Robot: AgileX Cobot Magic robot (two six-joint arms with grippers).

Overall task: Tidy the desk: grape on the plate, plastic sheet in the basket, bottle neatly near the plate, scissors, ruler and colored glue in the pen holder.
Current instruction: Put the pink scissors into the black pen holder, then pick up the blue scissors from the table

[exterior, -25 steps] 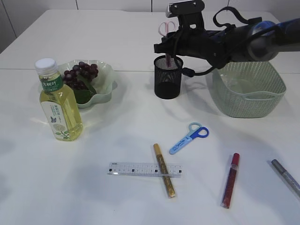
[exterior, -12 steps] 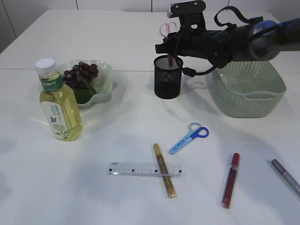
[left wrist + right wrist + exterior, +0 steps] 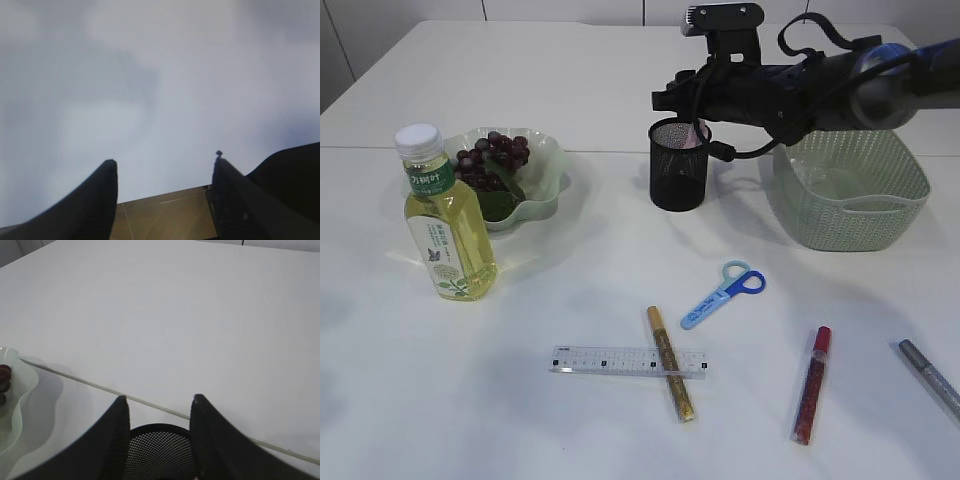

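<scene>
Pink scissors [image 3: 696, 133] sit down inside black pen holder [image 3: 678, 166]. Right tool [image 3: 157, 407] hovers just above holder rim, jaws apart, empty. Left tool [image 3: 162, 172] open, empty. Ruler [image 3: 628, 361] and blue scissors [image 3: 723, 294] lie on table [image 3: 570, 290].

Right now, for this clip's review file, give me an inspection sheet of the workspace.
Surface: white table, seam line across the back.
Job's things: grapes on the green plate; bottle upright by the plate; pen holder holding something pink; blue scissors, ruler with the gold glue pen lying across it, and red and grey glue pens loose on the table; basket at right, contents unclear.
Clutter: none seen.
Grippers: right pincer directly above the pen holder, jaws parted, nothing between them; left pincer open, holding nothing.
Cables: black loops on the right arm.
Surroundings: floor beyond the table's edge.
</scene>
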